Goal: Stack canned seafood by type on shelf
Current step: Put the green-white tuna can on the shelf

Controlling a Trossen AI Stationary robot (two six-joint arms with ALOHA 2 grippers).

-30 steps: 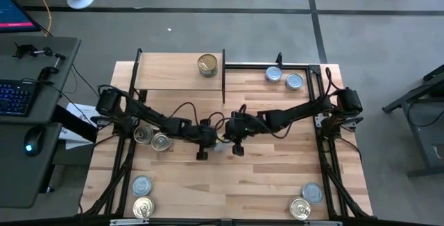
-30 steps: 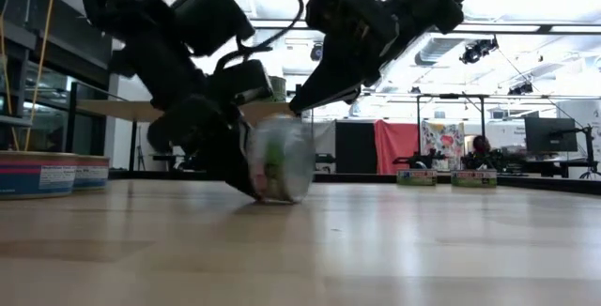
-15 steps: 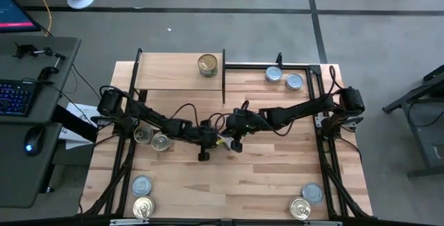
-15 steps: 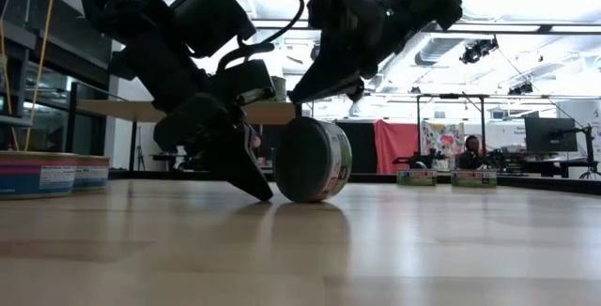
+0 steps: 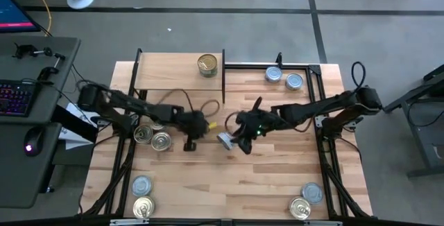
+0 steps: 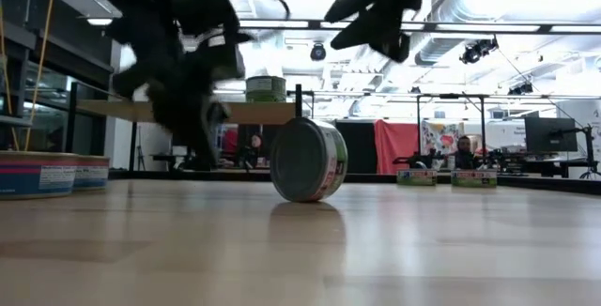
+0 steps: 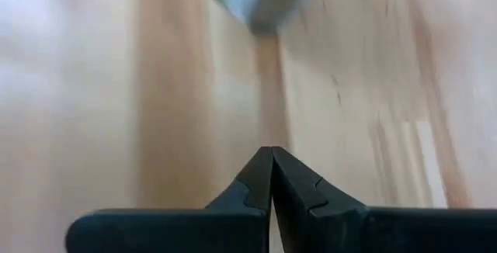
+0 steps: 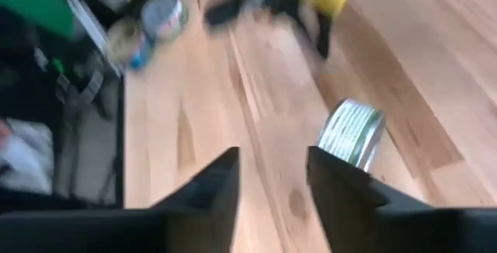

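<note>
Since a second ago both arms have drawn apart from the middle of the tabletop. The left gripper has slid back toward the left edge and the right gripper has let go of the tin, which now stands on its rim, free of both, near the tabletop's centre.

The tabletop is pale planked wood. The shelf, a small light board on black uprights, sits at the far edge left of centre and carries one gold-topped can. Two silver-topped cans lie by the far right corner, three tins near the left edge, and further pairs at both near corners. A desk with a keyboard stands beyond the left edge.

The low view alone shows the room behind: a lit ceiling, a red curtain and monitors. It also shows the tin tilted on edge, its green label visible. The left wrist view shows its fingers pressed together, with nothing between them. The right wrist view shows its fingers parted a moderate way, empty, the ribbed tin just beside them.
</note>
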